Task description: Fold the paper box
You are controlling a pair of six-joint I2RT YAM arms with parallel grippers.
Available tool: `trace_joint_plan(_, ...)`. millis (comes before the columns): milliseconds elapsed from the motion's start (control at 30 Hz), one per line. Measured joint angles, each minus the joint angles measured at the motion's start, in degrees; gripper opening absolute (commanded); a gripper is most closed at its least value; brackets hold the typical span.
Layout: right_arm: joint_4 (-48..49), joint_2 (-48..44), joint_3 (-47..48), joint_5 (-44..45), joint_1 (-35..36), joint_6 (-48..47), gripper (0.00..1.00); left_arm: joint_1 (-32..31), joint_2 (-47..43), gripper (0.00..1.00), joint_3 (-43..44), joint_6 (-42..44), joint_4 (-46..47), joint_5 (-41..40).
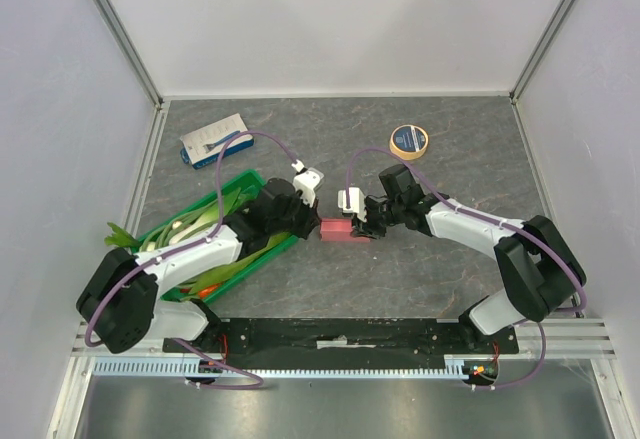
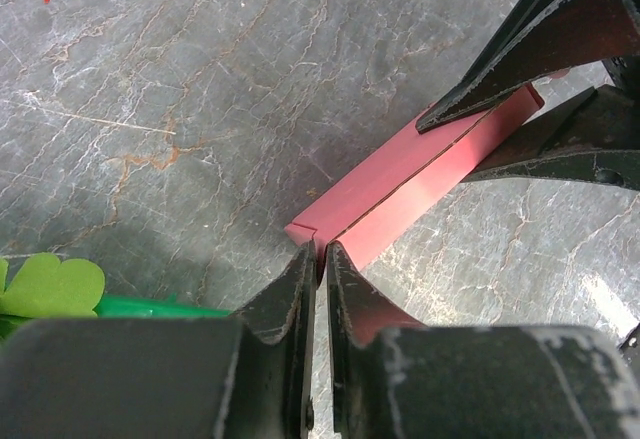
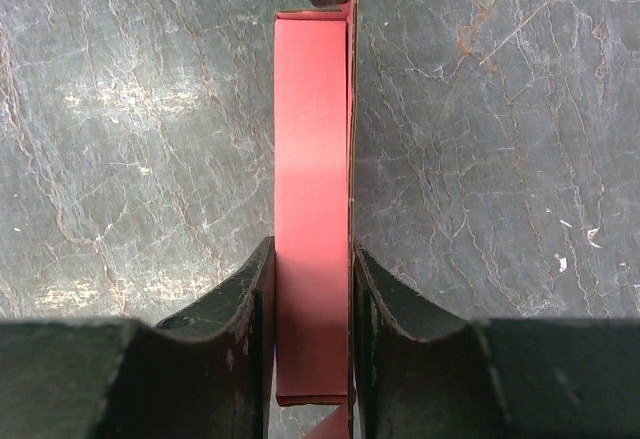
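Note:
The paper box (image 1: pixel 343 230) is a long pink-salmon card box held up above the dark stone tabletop between the two arms. In the right wrist view the box (image 3: pixel 312 159) runs straight away from me, and my right gripper (image 3: pixel 312 259) is shut across its width near the near end. In the left wrist view the box (image 2: pixel 420 174) runs up to the right. My left gripper (image 2: pixel 320 254) has its jaws almost together, pinching a thin card edge at the box's near end. The right gripper's fingers (image 2: pixel 500 69) clamp the far end.
A green crate (image 1: pixel 243 180) of vegetables lies under the left arm. A blue-and-white flat package (image 1: pixel 213 139) sits at the back left and a tape roll (image 1: pixel 408 139) at the back right. White walls enclose the table.

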Motion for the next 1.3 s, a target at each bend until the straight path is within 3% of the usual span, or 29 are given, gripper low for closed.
trace_joint_plan(100,0.00,0.11,0.09,0.00,0.00,0.04,0.25,0.00,0.48,0.02,0.39,0.00,0.02,-0.04)
trace_joint_plan(400,0.00,0.35,0.33,0.15,-0.20,0.52,0.24,-0.42,3.15,0.02,3.74,-3.19,-2.45,-2.56)
trace_joint_plan(933,-0.83,0.87,1.11,0.09,-0.50,1.05,0.23,-8.76,9.20,0.02,14.43,-20.79,-16.98,-22.82)
trace_joint_plan(1300,-0.98,0.87,1.18,0.26,-0.70,1.29,0.23,-11.63,12.81,0.02,18.58,-28.79,-21.86,-30.62)
